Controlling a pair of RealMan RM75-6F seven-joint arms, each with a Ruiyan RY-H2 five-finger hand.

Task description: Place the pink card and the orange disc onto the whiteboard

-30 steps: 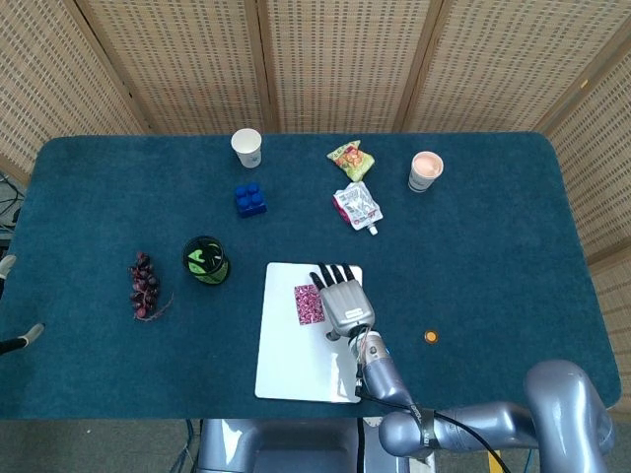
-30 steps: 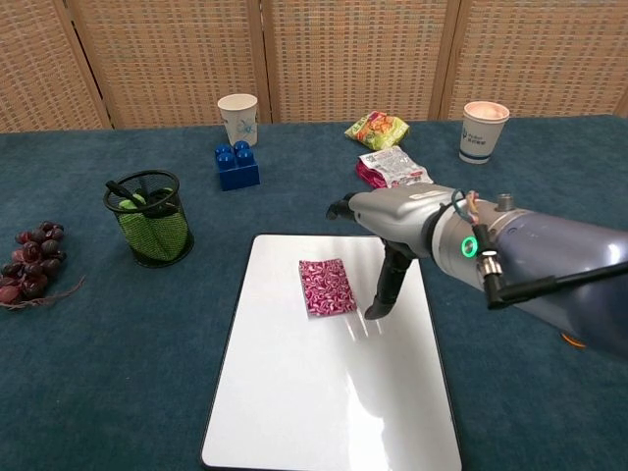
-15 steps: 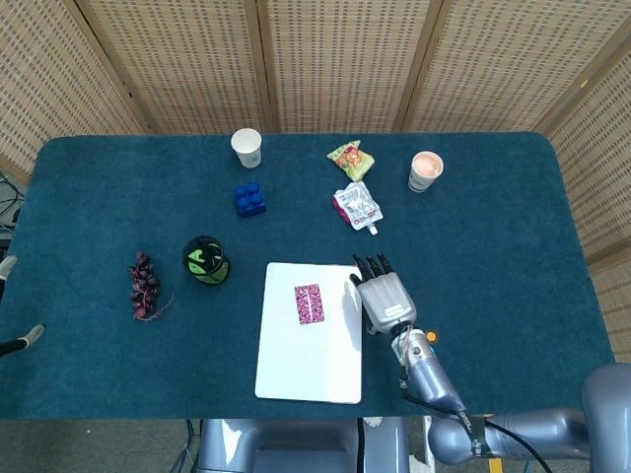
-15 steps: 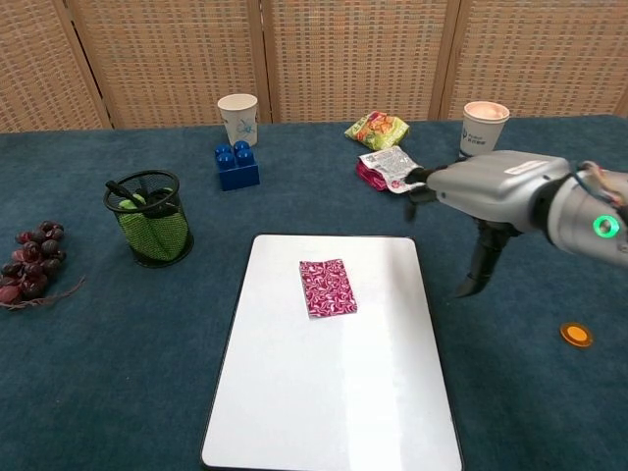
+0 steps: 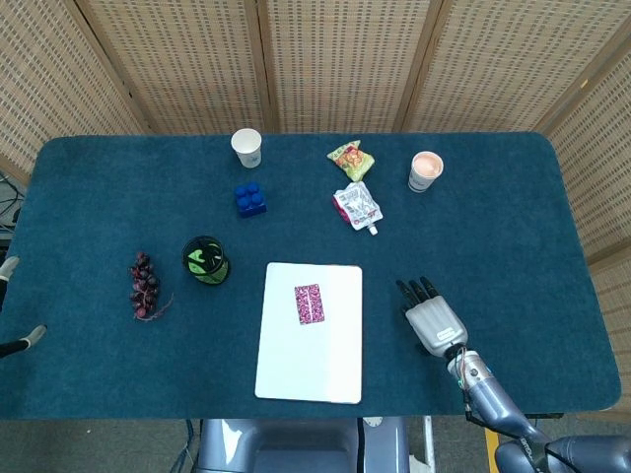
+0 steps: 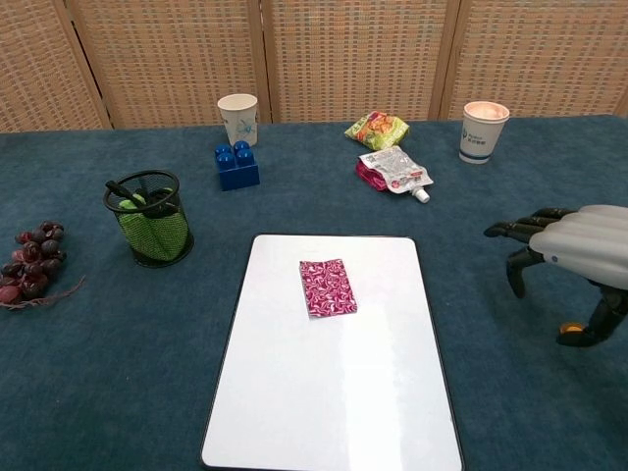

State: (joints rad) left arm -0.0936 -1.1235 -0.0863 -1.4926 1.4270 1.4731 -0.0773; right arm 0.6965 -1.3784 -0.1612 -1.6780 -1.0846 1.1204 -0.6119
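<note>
The pink patterned card (image 5: 309, 304) (image 6: 328, 287) lies flat on the upper half of the whiteboard (image 5: 308, 370) (image 6: 334, 402), which sits at the table's front centre. My right hand (image 5: 434, 321) (image 6: 571, 245) hovers over the cloth to the right of the board, fingers apart and holding nothing. The orange disc (image 6: 570, 329) peeks out under that hand, beside its thumb; in the head view the hand hides it. At the far left edge of the head view only two dark, pale-tipped bits (image 5: 28, 338) show, possibly my left hand.
A black mesh pen pot (image 5: 206, 260) and grapes (image 5: 144, 286) stand left of the board. Further back are a blue brick (image 5: 250, 200), a white paper cup (image 5: 246, 148), two snack packets (image 5: 355, 182) and a cup (image 5: 426, 170) with pink contents.
My right hand has left the card on the whiteboard and swung right, off the board, until it came over the orange disc. The card has stayed put.
</note>
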